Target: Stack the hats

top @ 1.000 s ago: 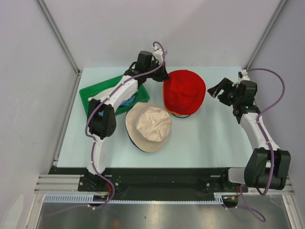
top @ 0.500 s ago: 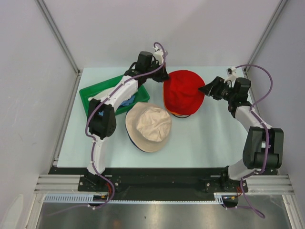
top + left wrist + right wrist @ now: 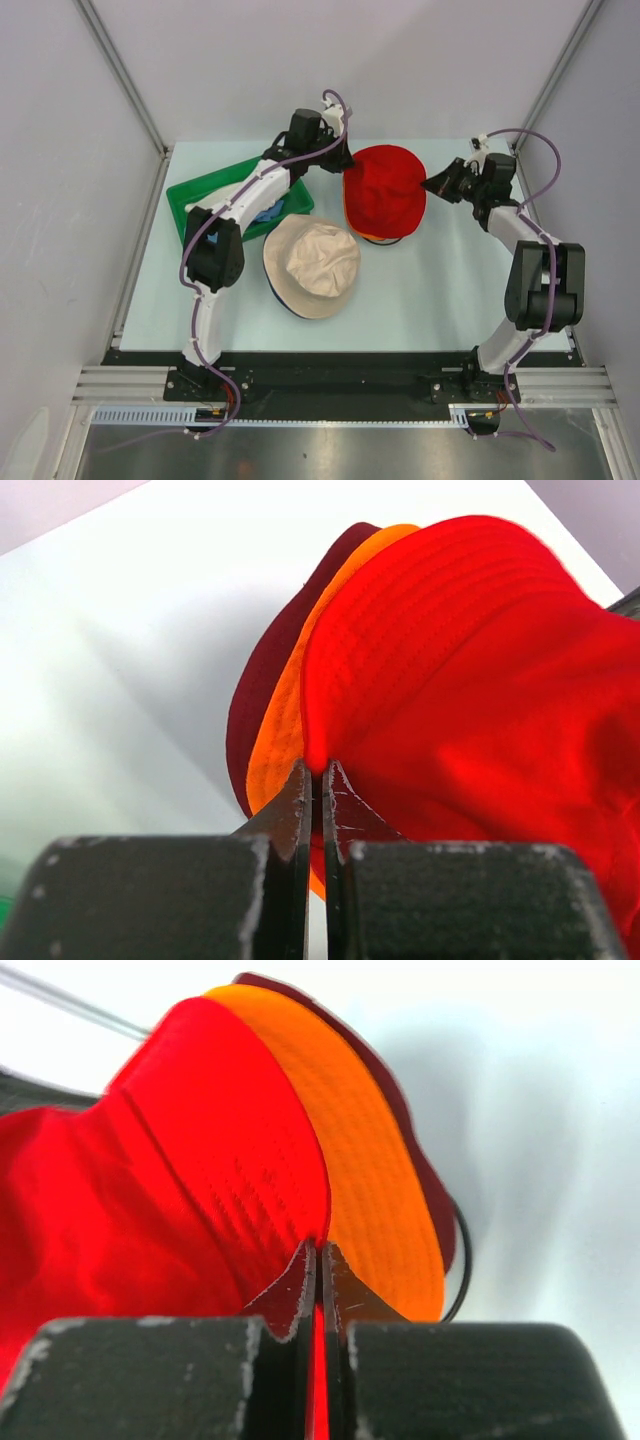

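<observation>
The pale table (image 3: 420, 300) takes up the middle of the top view, and on my screen its widest bare stretch is lower right, between the hats and the right arm's base. The red hat (image 3: 385, 190) sits upper centre, on top of an orange hat (image 3: 285, 720) and a maroon hat (image 3: 262, 695) whose brims peek out beneath it in both wrist views. The beige hat (image 3: 312, 262) lies just below and left of it, close but not clearly touching, with a navy rim (image 3: 283, 298) under its lower edge. The green tray (image 3: 200, 190) is at the left edge, holding something light blue (mostly hidden by the left arm). The left gripper (image 3: 316, 770) is pinched tight on the red brim's left edge, and the right gripper (image 3: 316, 1248) is clamped on the opposite, right edge.
</observation>
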`<state>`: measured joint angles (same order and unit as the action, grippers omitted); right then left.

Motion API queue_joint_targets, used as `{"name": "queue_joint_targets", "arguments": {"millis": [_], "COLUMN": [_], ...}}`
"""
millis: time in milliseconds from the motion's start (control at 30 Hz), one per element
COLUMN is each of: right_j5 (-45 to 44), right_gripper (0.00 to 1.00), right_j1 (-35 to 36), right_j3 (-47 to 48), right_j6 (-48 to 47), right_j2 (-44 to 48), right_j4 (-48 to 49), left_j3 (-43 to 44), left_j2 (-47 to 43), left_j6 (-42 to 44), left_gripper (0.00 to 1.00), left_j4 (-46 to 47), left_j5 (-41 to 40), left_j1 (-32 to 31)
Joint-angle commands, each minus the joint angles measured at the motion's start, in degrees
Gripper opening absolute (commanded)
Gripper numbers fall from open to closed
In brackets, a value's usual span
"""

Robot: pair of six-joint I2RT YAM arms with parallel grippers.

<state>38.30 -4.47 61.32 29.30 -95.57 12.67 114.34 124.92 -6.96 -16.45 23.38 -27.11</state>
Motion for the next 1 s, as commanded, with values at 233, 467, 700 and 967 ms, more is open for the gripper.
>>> {"name": "queue_joint_targets", "arguments": {"millis": [233,467,700,967], "right_j5": [-21.85,-29.86,-35.31,-40.67], "right_gripper": [0.0,0.0,0.0,0.0], "right_j1": [4.29,6.84,7.63,9.04], "right_j3": [8.2,7.68,6.53,3.55], "right_j6": [-7.5,-8.03,-8.03,-7.77], "right_j2": [-7.35,-7.35,-6.21,-4.63], "right_j4": [-18.9,-22.95,-25.14,-26.64], "left_j3": [3.96,1.41,0.79,-1.93], "left_j2": [4.63,4.28,4.89,4.63], "left_j6": [0.46,0.54,3.0,2.75], "left_gripper": [0.0,0.0,0.0,0.0], "left_j4": [-6.49,-7.37,-9.83,-8.96], "left_j5": [-13.35,-20.12,-28.73,-29.09], "left_j1": [-0.04,-0.13,-1.27,-1.71]}}
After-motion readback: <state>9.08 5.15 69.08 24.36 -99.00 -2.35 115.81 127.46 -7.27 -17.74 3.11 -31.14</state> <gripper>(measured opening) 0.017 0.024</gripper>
